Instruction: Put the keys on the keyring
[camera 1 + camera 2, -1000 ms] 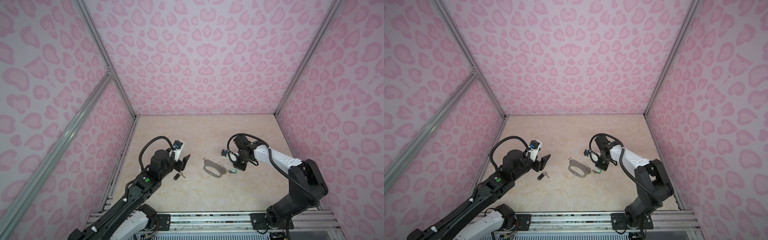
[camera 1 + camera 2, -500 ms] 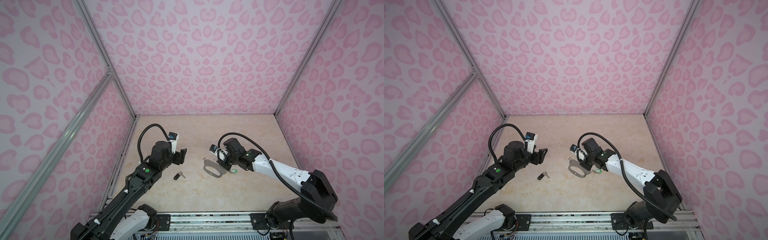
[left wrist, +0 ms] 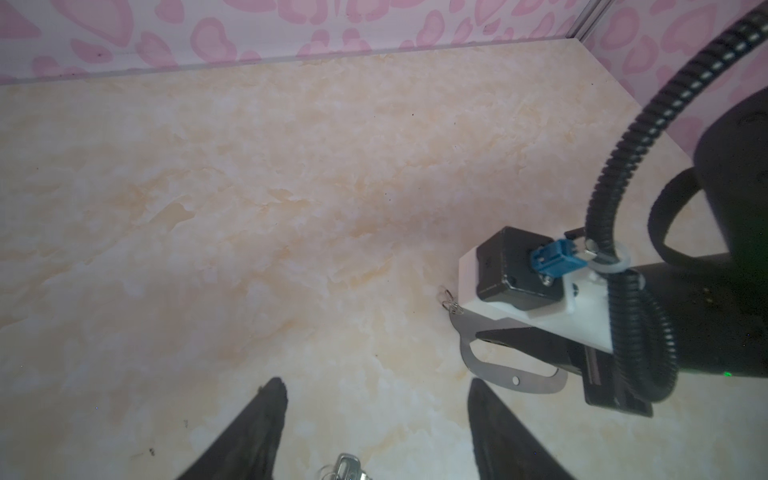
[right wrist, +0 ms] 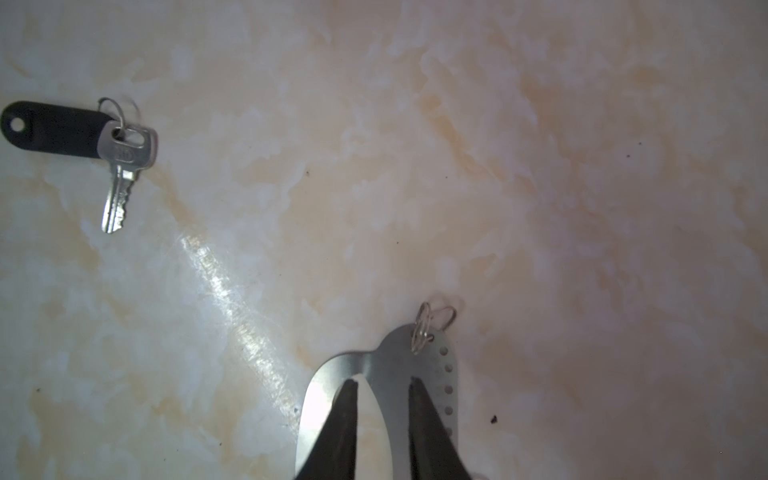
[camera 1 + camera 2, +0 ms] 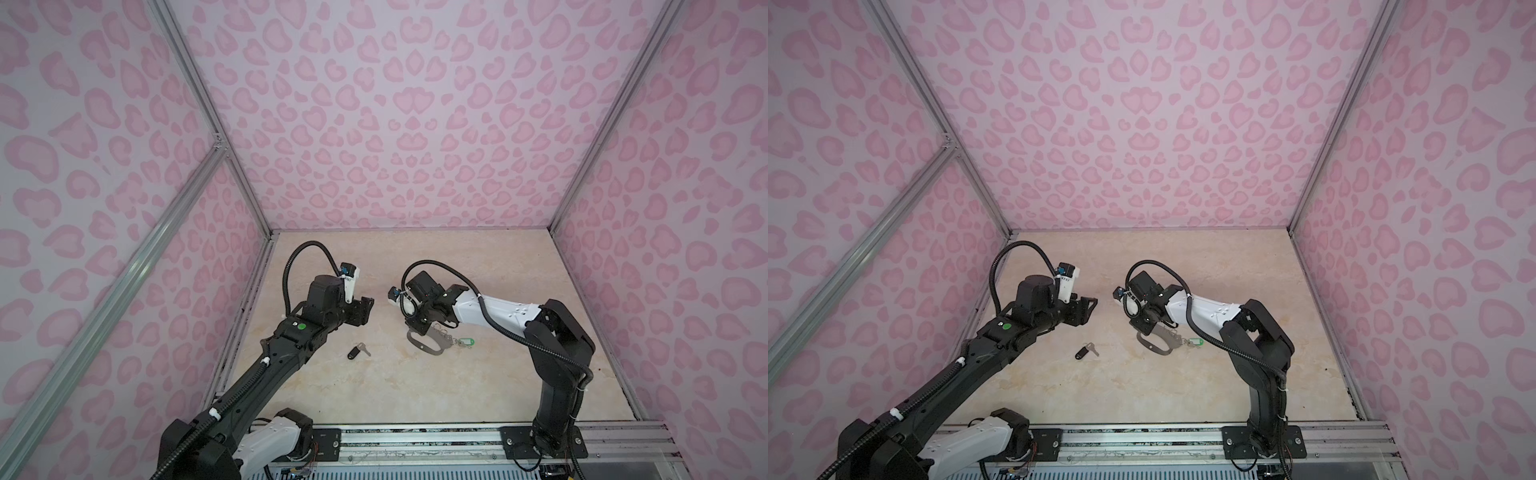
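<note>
Aluminium rail (image 5: 415, 440) runs along the bottom edge in both top views. Above it, on the beige marbled tabletop (image 5: 395, 390) and left of centre, lies the black-tagged key (image 5: 356, 351). It is flat and alone, well apart from both grippers. The right wrist view shows its silver blade (image 4: 117, 195) at an angle to the black tag (image 4: 54, 129).

To its right, at frame centre, the keyring (image 5: 428, 341) lies on the table, a grey steel plate with an oval cutout. The green-tagged key (image 5: 466, 342) rests just beside the plate's straight edge on the right, among the small wire rings (image 5: 445, 332). Whether it is hooked on is too small to tell.

The right gripper (image 4: 383, 384) points down over the upper-left end of the plate with its jaws narrowly apart. One fingertip overlaps the cutout's edge, the other the solid plate, bare table shows between them, and nothing is clamped. Contact with the plate cannot be told.

Farther up and left, the left gripper (image 3: 374, 382) hangs above the table, jaws wide and empty, pointing toward frame right. Behind everything stands the pink-spotted back wall (image 5: 395, 124).
</note>
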You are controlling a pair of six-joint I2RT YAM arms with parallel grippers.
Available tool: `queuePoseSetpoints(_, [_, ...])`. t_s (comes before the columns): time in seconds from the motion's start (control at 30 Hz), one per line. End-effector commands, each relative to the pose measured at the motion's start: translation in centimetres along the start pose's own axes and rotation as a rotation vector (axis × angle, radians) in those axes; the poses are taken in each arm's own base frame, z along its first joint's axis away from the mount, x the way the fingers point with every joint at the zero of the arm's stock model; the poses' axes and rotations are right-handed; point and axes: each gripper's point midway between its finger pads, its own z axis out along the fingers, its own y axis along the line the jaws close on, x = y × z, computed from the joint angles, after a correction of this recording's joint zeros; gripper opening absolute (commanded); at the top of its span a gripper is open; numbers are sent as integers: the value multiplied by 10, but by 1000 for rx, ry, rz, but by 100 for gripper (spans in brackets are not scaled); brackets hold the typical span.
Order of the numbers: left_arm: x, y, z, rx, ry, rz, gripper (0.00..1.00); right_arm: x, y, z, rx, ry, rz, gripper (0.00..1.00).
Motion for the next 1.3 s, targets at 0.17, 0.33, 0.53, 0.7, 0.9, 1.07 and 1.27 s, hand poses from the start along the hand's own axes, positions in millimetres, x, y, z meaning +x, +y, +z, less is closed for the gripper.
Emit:
queuePoseSetpoints(0.17, [-12,10,4,-1,-27,-5,75,15,-7,17,-2,65,37,24])
queuePoseSetpoints(0.33, [-13,15,6,-14,-22,-2,75,13,-8,23,-12,72,28,24])
queuePoseSetpoints(0.53, [-11,15,11,-5,-11,-2,75,13,-4,23,-39,66,14,24])
queuePoseSetpoints(0.7, [-7,16,16,-3,11,-3,75,15,18,21,-146,49,-64,21])
queuePoseSetpoints(0.9, [-5,19,14,-18,16,5,75,34,38,10,-257,77,-174,16])
queuePoseSetpoints(1.07, [-4,21,11,-28,9,6,75,32,10,-10,-168,5,-129,16])
queuePoseSetpoints(1.27, [-5,21,13,-28,9,4,75,20,-3,-7,-116,-14,-81,19])
